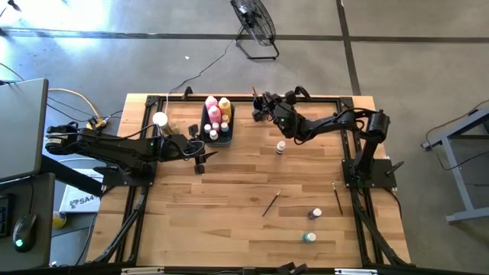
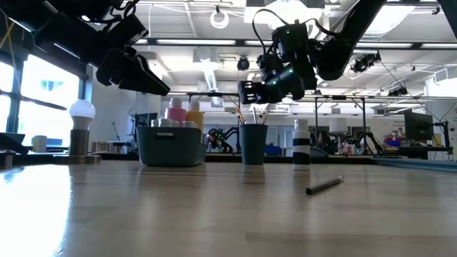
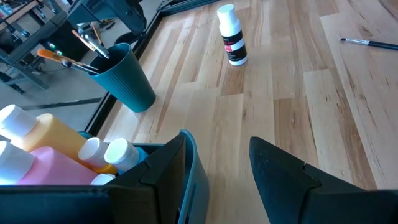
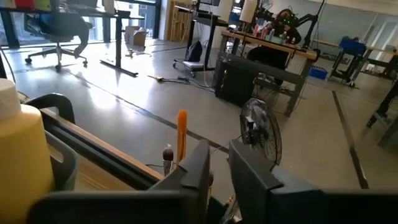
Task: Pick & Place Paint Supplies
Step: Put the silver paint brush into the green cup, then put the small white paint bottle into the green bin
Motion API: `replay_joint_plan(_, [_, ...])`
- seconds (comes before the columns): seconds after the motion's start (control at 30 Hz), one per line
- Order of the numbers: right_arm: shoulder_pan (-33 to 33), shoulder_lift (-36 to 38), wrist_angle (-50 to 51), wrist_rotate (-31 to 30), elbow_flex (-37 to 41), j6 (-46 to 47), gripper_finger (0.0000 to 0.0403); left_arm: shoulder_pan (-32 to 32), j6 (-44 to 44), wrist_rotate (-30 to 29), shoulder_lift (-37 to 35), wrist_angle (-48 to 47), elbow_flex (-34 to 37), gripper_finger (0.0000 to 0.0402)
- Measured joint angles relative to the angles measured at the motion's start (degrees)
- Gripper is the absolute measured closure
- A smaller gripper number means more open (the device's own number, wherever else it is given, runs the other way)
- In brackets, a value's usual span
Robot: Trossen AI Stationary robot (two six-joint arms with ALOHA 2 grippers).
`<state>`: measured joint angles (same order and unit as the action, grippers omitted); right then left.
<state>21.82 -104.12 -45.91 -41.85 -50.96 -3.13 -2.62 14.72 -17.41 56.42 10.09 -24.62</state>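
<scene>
A dark teal bin (image 1: 216, 122) at the table's far middle holds tall pink (image 3: 43, 165) and yellow (image 3: 59, 134) squeeze bottles and small white-capped bottles. A teal cup (image 3: 127, 78) to its right holds several paintbrushes. My right gripper (image 2: 260, 91) hangs just above the cup; its fingers (image 4: 249, 180) stand a narrow gap apart with nothing seen between them, and an orange brush tip (image 4: 181, 140) stands just beyond them. My left gripper (image 3: 217, 180) hovers open over the table by the bin's near side. A white-capped bottle (image 1: 281, 147) stands upright on its base.
Two loose brushes (image 1: 271, 202) (image 1: 337, 197) and two small bottles (image 1: 315, 214) (image 1: 308, 237) lie on the near right of the table. A white knob on a round tan base (image 1: 160, 119) stands left of the bin. Bare wood spans the middle.
</scene>
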Motion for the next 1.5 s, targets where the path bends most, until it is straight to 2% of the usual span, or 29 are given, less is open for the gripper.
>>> replay_joint_plan(0.1, [-0.11,0.07,-1.09,-0.04,0.0,-0.36,0.0314,0.0,0.0,0.0,0.0,0.0,0.0,0.0226])
replay_joint_plan(0.23, [-1.2,1.07,-5.13,-1.18,0.0,-5.67,0.0279,-0.01,-0.01,0.0,0.0,-0.03,0.0,0.0226])
replay_joint_plan(0.53, [-7.98,11.16,-7.39,-8.5,0.0,-19.34,0.0266,0.0,-0.02,0.0,0.0,-1.13,0.02,0.0226])
replay_joint_plan(0.67, [-12.05,16.71,-1.29,-11.74,0.0,-25.15,0.0266,0.0,-0.15,0.31,0.02,-1.25,0.02,0.0226])
replay_joint_plan(0.8, [-15.52,21.59,10.72,-15.2,0.0,-25.67,0.0266,0.0,-1.71,0.33,0.01,-1.29,0.02,0.0226])
replay_joint_plan(0.93, [-18.6,25.99,23.53,-17.28,0.0,-21.44,0.0269,0.0,-2.97,0.35,0.02,-1.43,0.02,0.0226])
replay_joint_plan(1.23, [-25.72,33.56,50.72,-15.94,0.0,-4.51,0.0291,0.0,-3.03,0.39,0.02,-1.67,0.02,0.0226])
replay_joint_plan(1.37, [-27.67,35.26,62.51,-12.78,0.0,6.02,0.0296,0.0,-3.03,0.39,0.0,-1.68,0.02,0.0226])
replay_joint_plan(1.5, [-28.38,35.42,72.3,-6.5,0.0,16.23,0.0297,0.0,-3.06,0.42,0.02,-1.67,0.02,0.0226])
